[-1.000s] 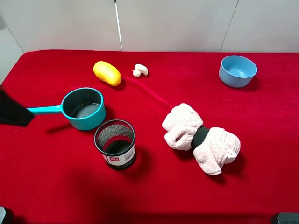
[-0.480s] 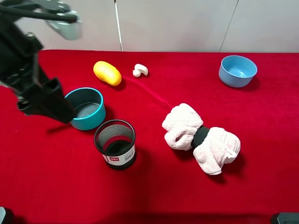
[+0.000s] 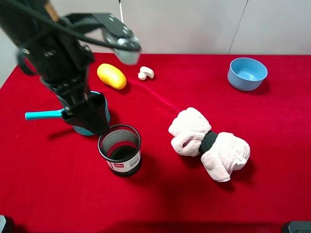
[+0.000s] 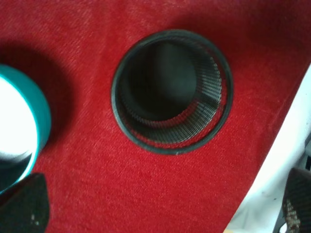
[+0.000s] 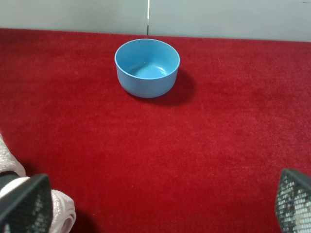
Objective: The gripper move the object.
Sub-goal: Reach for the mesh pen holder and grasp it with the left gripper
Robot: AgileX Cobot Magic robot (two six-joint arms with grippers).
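Here the small black wire-mesh pen cup [image 3: 120, 155] [image 4: 171, 92] stands upright on the red cloth-covered table [image 3: 272, 194]. Its long axis is vertical and its open mouth points straight up. The white-and-red label on its side faces the table's near edge. It sits left of centre, just in front of the teal saucepan [image 4: 44, 116], whose handle [image 3: 43, 115] points left.

The left end effector [image 3: 91, 120] [image 4: 160, 208] hangs low over the saucepan, just beside the cup's far-left rim, and its fingertips [image 4: 24, 204] are spread wide with nothing between them. In the high view the dark arm covers much of the saucepan's bowl, and its upper part is blurred. The right end effector [image 5: 158, 208] shows only in its wrist view, fingers apart and empty, above bare cloth.

A light blue bowl [image 3: 247, 73] [image 5: 147, 68] sits at the far right. A pale pink rolled towel with a dark band [image 3: 209, 143] lies right of the cup, well apart from it. A yellow oval object [image 3: 111, 76] and a small white piece [image 3: 146, 73] lie near the back edge; I cannot tell what they are. Pale wall panels stand behind the table.
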